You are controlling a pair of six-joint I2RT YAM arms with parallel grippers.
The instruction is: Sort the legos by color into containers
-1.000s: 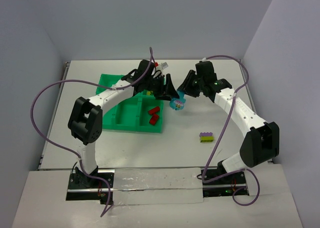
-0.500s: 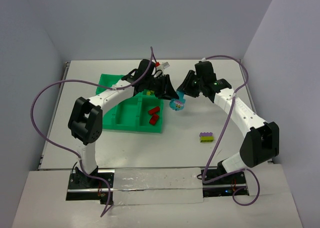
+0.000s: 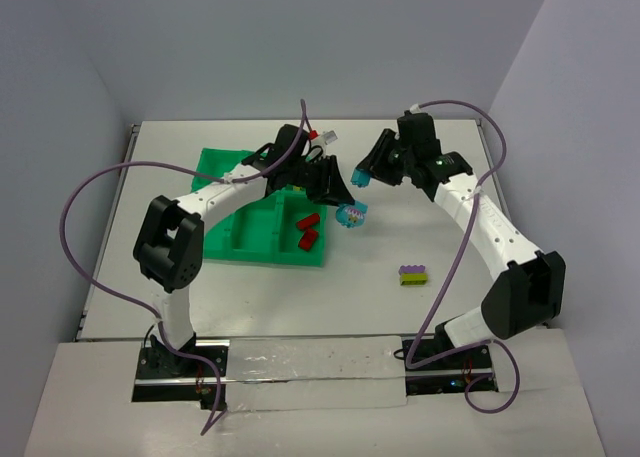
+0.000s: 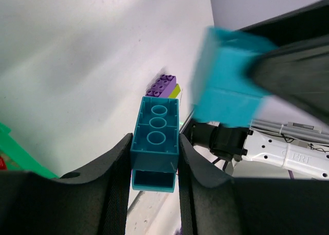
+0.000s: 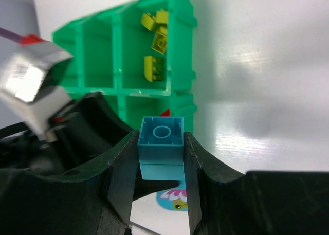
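Note:
My left gripper [image 4: 154,147] is shut on a long cyan lego [image 4: 156,126], held in the air just right of the green tray [image 3: 214,161]; from above its printed face [image 3: 350,215] shows. My right gripper [image 5: 161,142] is shut on a small square cyan lego [image 5: 161,135] and hovers a little up and right of the left one [image 3: 364,175], the two cyan pieces apart. Two red legos [image 3: 308,230] lie in the tray's near right compartment. Yellow-green legos [image 5: 156,50] lie in a far compartment. A purple-on-green stack [image 3: 412,275] sits on the table.
The tray [image 5: 118,55] has low dividing walls, and the left arm reaches across it. A white connector with a red tip [image 3: 322,131] sits on the left wrist. Grey walls close the table's left, back and right sides.
The left gripper has shut on the cyan lego. The right gripper has pulled back and up with the small cyan lego, which has come apart from the piece the left one holds.

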